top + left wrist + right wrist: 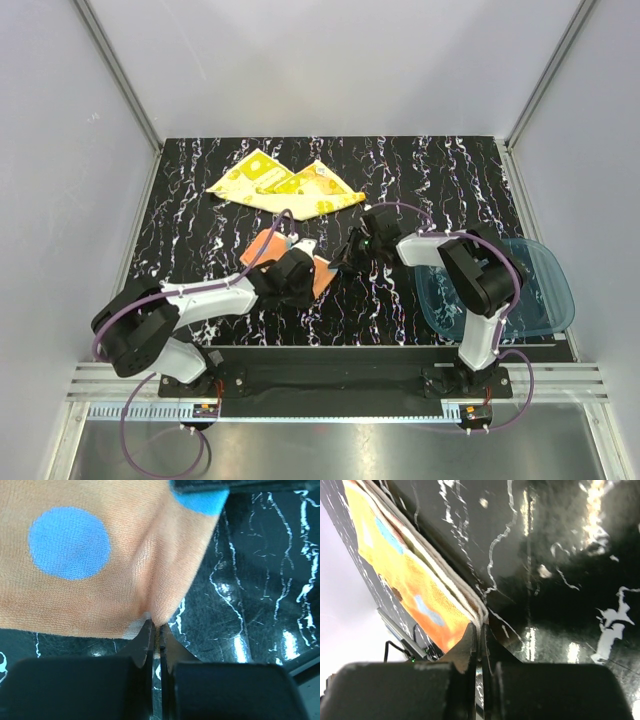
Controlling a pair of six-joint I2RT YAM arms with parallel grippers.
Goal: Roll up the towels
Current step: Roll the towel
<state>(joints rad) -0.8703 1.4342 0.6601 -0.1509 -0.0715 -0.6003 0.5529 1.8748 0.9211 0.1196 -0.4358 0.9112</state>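
The orange towel (268,247) with blue dots lies near the mat's middle, mostly under my left arm. My left gripper (300,272) is shut on a pinched fold of it; in the left wrist view the orange cloth (100,580) bunches into the closed tips (155,627). My right gripper (345,256) is shut on the towel's right edge; in the right wrist view the layered white hem (465,597) runs into the closed tips (480,629). The yellow towel (285,185) lies flat and crumpled at the back.
A translucent blue tray (500,290) sits at the right edge under my right arm. The black marbled mat (420,180) covers the table. Grey walls stand left, right and behind.
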